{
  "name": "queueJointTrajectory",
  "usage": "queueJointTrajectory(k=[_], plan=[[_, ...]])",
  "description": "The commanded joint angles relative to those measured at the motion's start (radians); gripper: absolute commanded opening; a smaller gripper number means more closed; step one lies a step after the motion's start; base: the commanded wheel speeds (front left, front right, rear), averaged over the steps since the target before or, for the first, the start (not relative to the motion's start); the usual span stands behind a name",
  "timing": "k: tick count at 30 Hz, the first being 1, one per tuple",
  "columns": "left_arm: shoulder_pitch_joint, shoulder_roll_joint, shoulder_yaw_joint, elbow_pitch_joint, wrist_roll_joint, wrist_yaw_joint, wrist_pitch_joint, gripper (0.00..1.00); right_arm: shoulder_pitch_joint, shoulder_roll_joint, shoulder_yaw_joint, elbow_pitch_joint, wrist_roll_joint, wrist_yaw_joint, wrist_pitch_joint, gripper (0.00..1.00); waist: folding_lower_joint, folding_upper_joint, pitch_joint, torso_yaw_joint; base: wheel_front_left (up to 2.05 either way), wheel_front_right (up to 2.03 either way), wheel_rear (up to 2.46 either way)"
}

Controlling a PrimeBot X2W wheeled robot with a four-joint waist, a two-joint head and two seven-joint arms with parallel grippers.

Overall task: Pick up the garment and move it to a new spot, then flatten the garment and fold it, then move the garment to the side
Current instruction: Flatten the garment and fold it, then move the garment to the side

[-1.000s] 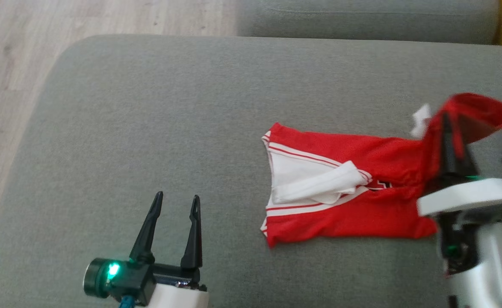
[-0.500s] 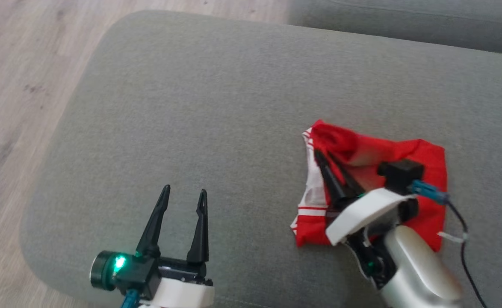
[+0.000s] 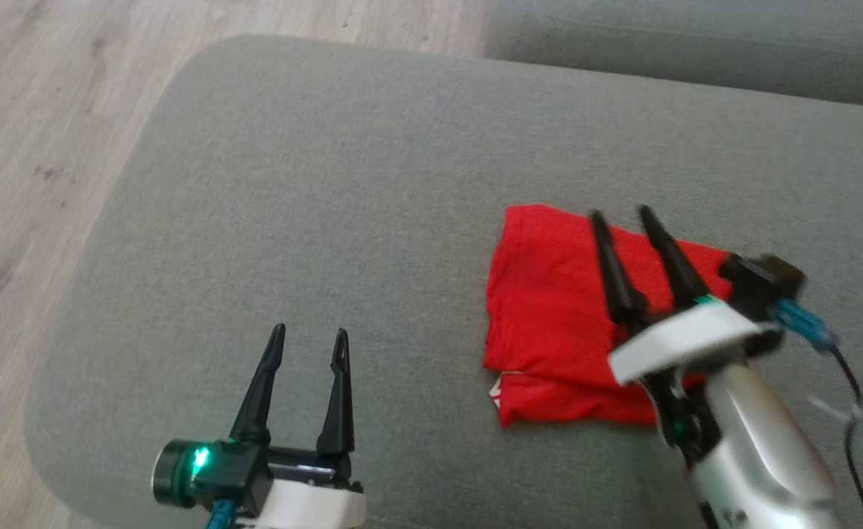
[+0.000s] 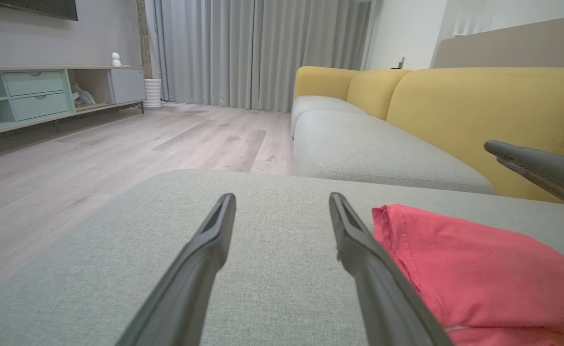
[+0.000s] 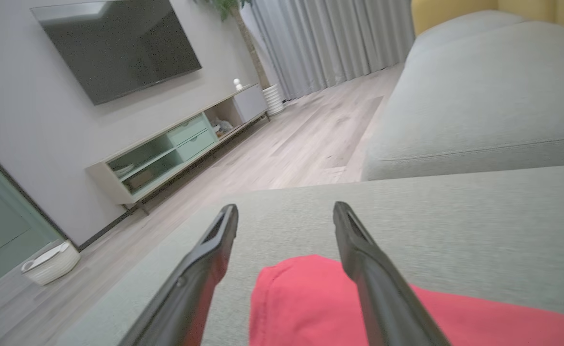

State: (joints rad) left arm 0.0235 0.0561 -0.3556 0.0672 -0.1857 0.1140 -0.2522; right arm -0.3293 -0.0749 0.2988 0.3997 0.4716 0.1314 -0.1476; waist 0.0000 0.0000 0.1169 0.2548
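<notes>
Red and folded over, the garment (image 3: 549,308) lies on the right part of the grey sofa cushion (image 3: 314,169), beneath the right gripper (image 3: 621,213), whose jaws stand wide apart and hold nothing. The left gripper (image 3: 309,331) hangs well to its left over bare cushion, jaws equally spread and empty. Folding looks all but done; moving it aside would call for a grip through both layers, keeping the fold intact.
</notes>
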Motion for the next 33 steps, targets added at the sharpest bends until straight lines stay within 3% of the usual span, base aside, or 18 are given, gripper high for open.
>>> queueJointTrajectory(k=[1, 11, 18, 33], plan=[[-0.017, -0.006, 0.032, -0.023, 0.001, 0.001, -0.010, 1.00, 0.032, -0.007, -0.007, -0.046, -0.008, -0.001, -0.020, 1.00, 0.0000, 0.0000, -0.020, -0.020, 0.00, 0.00, 0.00], [0.039, -0.006, 0.072, -0.006, 0.004, -0.010, -0.010, 1.00, 0.276, -0.104, -0.095, -0.134, -0.099, -0.001, -0.111, 1.00, 0.0000, 0.0000, -0.117, -0.094, 0.00, 0.00, 0.00], [0.097, -0.006, 0.103, 0.021, 0.003, -0.027, -0.010, 1.00, 0.438, -0.085, -0.154, -0.258, -0.169, -0.001, -0.114, 1.00, 0.0000, 0.0000, -0.179, -0.148, 0.00, 0.00, 0.00], [0.131, -0.006, 0.121, 0.059, 0.010, -0.052, -0.010, 1.00, 0.528, -0.029, -0.209, -0.242, -0.207, -0.001, -0.114, 1.00, 0.0000, 0.0000, -0.219, -0.173, 0.00, 0.00, 0.00]])
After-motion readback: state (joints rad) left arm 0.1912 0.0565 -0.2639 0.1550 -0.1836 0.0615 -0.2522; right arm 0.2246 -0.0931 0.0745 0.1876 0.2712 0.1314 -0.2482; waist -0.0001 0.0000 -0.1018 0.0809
